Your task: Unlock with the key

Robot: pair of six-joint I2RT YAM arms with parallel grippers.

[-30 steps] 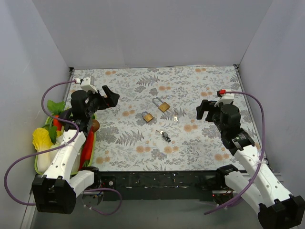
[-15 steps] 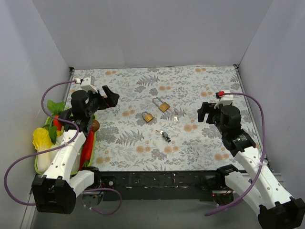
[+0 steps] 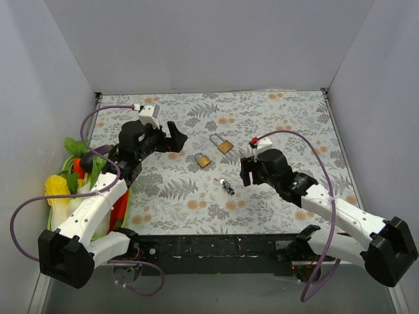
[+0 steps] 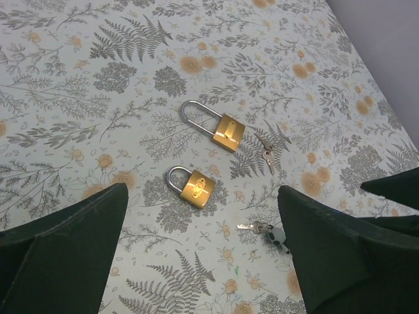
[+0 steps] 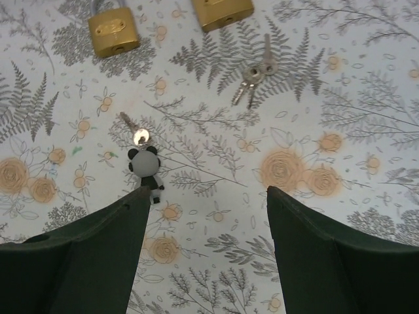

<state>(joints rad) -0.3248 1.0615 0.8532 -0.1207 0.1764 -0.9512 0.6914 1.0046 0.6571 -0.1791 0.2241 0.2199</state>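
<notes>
Two brass padlocks lie on the floral mat: a small padlock [image 3: 202, 159] [image 4: 190, 186] [image 5: 113, 30] and a long-shackle padlock [image 3: 222, 142] [image 4: 219, 127] [image 5: 222, 10] behind it. A key with a panda charm [image 3: 227, 186] [image 4: 267, 231] [image 5: 143, 157] lies in front of them. A small pair of loose keys [image 3: 241, 161] [image 4: 265, 149] [image 5: 254, 73] lies to the right. My left gripper [image 3: 175, 139] is open and empty, left of the padlocks. My right gripper [image 3: 247, 173] is open and empty, just right of the panda key.
A green tray [image 3: 57, 216] with vegetables, including a carrot and cabbage, sits at the left edge beside the left arm. White walls enclose the mat on three sides. A black rail [image 3: 216, 247] runs along the near edge.
My right arm has swung far left and down toward the panda key. My left gripper has moved right, closer to the padlocks. The locks and keys have not moved.
</notes>
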